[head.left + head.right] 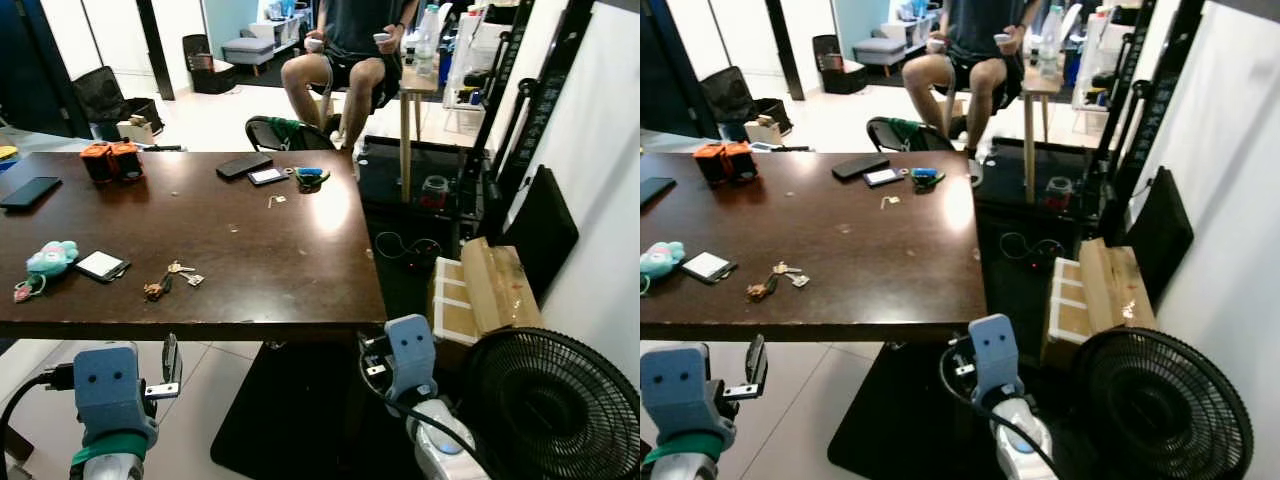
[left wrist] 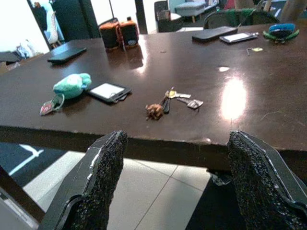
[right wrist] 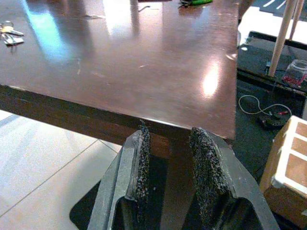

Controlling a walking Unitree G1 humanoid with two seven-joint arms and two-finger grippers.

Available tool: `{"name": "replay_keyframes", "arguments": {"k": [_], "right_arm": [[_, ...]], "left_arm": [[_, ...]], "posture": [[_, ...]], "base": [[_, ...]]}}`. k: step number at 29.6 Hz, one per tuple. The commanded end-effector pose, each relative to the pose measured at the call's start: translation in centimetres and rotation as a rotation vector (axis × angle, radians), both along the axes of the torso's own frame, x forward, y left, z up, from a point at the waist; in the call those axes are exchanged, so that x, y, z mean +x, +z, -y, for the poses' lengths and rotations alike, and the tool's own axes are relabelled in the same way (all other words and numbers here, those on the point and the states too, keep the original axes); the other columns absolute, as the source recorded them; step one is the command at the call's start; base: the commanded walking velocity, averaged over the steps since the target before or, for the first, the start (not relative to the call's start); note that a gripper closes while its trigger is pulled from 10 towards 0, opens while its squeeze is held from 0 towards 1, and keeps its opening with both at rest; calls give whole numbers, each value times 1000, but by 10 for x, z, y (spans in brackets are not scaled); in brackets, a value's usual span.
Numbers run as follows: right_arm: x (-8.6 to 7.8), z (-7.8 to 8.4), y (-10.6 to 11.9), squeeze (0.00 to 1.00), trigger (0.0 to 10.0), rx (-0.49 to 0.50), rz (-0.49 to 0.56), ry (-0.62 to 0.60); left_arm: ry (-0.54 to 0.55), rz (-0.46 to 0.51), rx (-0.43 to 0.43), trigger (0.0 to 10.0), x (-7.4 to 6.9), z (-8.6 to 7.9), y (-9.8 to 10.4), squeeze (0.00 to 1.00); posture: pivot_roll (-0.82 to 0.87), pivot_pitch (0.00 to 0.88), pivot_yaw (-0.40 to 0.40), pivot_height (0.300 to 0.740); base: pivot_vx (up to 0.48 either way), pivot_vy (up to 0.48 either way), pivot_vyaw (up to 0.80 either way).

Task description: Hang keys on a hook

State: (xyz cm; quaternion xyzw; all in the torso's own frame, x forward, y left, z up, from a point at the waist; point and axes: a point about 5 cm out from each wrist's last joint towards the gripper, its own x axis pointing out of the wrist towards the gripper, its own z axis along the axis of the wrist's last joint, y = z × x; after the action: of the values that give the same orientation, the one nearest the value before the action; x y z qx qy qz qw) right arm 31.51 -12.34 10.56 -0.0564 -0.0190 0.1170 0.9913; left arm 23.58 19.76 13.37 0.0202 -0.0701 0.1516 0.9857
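Broad dark counter (image 1: pixel 250 250), glossy. Black fan (image 1: pixel 550 410) low at right, beside a cardboard box (image 1: pixel 485 285). Seated person (image 1: pixel 345 50) beyond the far edge. Left tool (image 2: pixel 175 187) spread wide, released, below the near edge. Right tool (image 3: pixel 168 167) nearly clenched, narrow gap, grasping nothing. Teal plush (image 1: pixel 52 258), small white-faced device (image 1: pixel 101 265), possibly a phone. Keys (image 1: pixel 172 279) flat near the front edge, untouched.

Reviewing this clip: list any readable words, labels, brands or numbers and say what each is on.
None can be read.
Small white-faced device beside the keys: its face shows no legible text.
Red tag on the teal plush toy: print too blurred to read.
Cardboard box on the floor: pale tape strips, no lettering that can be made out.
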Motion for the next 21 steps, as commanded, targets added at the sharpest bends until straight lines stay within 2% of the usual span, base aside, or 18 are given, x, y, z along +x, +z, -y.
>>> {"name": "replay_keyframes", "arguments": {"k": [1, 7, 9, 21], "right_arm": [[-1, -1, -5, 0, 10000, 4, -19, 1], [-2, 3, -9, 0, 10000, 7, -35, -3], [-2, 5, -10, 0, 10000, 6, -38, -4], [-1, 8, -13, 0, 10000, 3, -48, 1]], "left_arm": [[3, -27, 0, 10000, -4, -2, -4, 0], [-2, -44, -16, 10000, -6, 2, -10, 0], [-1, -44, -26, 10000, -6, 4, -11, 0], [-9, -38, -41, 10000, -6, 8, -12, 0]], "posture": [[-89, 18, 111, 740], [-107, 3, 88, 740], [-110, 0, 82, 740], [-117, 0, 77, 740]], "base": [[0, 0, 0], [0, 0, 0], [0, 274, 0], [0, 435, 0]]}}
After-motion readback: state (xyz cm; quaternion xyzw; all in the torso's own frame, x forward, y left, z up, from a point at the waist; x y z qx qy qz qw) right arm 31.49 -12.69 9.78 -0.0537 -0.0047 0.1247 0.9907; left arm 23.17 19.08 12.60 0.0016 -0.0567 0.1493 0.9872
